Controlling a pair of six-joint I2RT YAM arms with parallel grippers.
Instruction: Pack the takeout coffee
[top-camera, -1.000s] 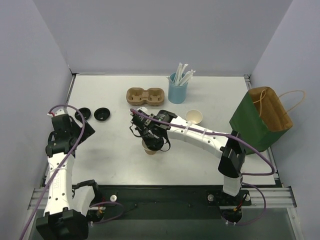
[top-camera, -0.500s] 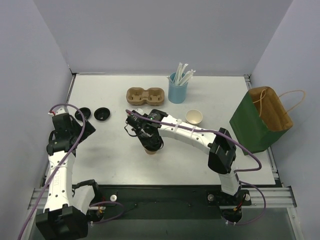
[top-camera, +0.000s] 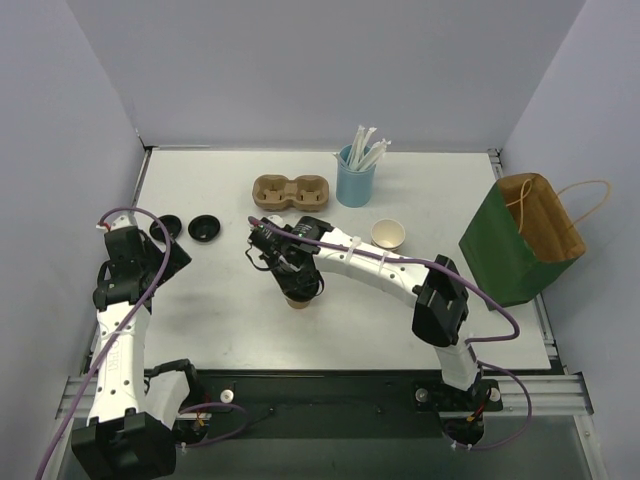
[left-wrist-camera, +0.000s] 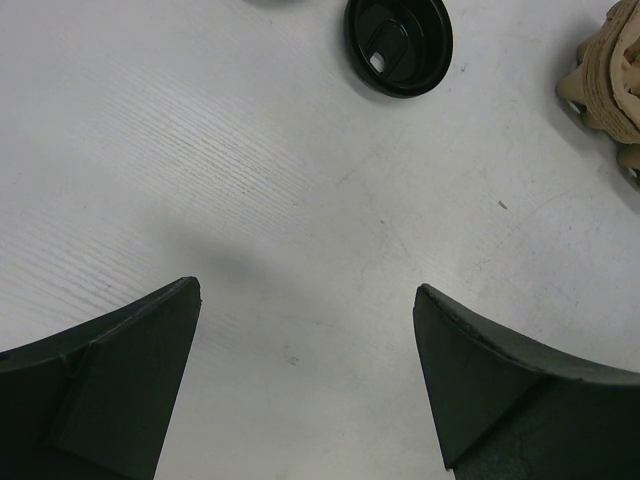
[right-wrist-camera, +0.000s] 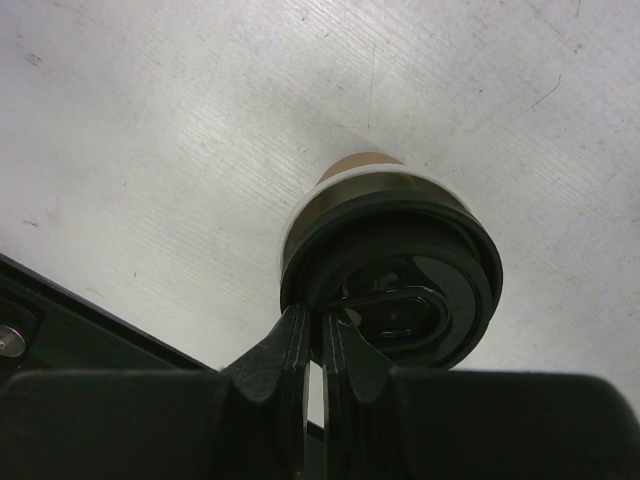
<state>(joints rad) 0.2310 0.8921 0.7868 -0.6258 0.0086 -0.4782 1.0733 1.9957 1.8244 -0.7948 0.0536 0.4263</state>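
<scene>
The takeout coffee (top-camera: 388, 235), a small tan cup with a white rim and cream inside, stands uncovered right of centre. A second tan paper cup (right-wrist-camera: 362, 165) stands at the table's middle under a black lid (right-wrist-camera: 405, 300). My right gripper (right-wrist-camera: 318, 318) is directly above that cup (top-camera: 298, 300), shut on the lid's near rim. The lid sits over the cup's white rim. My left gripper (left-wrist-camera: 305, 300) hangs open above bare table at the left (top-camera: 172, 258), holding nothing.
Two loose black lids (top-camera: 204, 229) (top-camera: 165, 228) lie at the left; one lid (left-wrist-camera: 398, 45) shows ahead of my left gripper. The brown pulp carrier (top-camera: 291, 192) and the blue cup of straws (top-camera: 355, 180) stand at the back. A green paper bag (top-camera: 520, 240) stands at the right.
My right arm has swung its forearm and elbow leftward, while its gripper stayed on the lid over the middle cup. The left arm has not moved.
</scene>
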